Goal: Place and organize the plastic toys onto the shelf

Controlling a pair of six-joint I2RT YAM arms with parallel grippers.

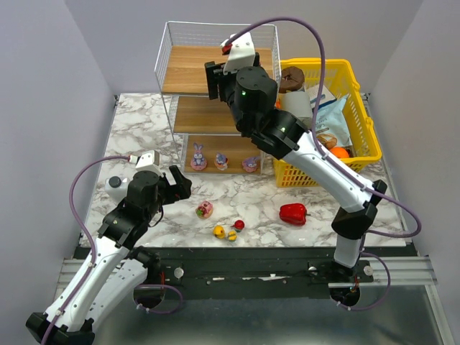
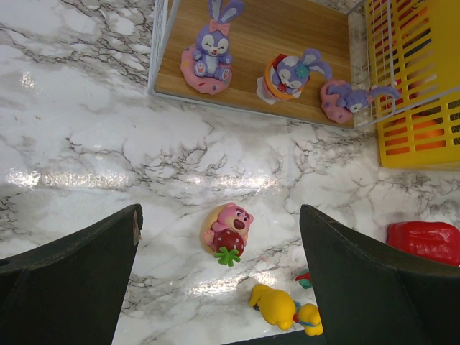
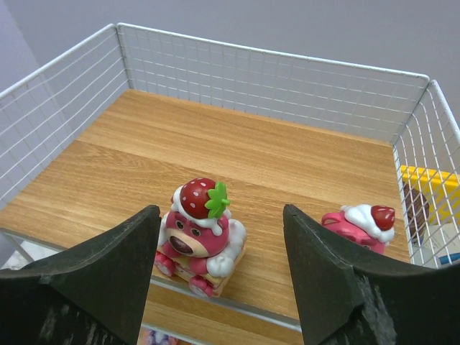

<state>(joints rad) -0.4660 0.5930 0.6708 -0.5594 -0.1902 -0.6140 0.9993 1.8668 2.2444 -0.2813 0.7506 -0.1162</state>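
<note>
The right pincer (image 3: 219, 215) is spread over the top board of the shelf (image 3: 273, 72) at the far edge of the counter (image 2: 72, 108), with a pink bear (image 3: 199, 233) standing between its fingers. The left pincer (image 2: 221, 215) is spread too, above a second pink bear (image 2: 226, 231) that lies toward the near edge; three bunnies (image 2: 207, 54) sit on the lowest board.

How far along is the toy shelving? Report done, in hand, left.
Done: three bunnies on the shelf's bottom board and two bears on its top board, the right end effector open around one. In hand: nothing gripped; the left end effector hangs open above a bear on the table. Left: that bear, two yellow ducks and a small red toy beside them.
</note>
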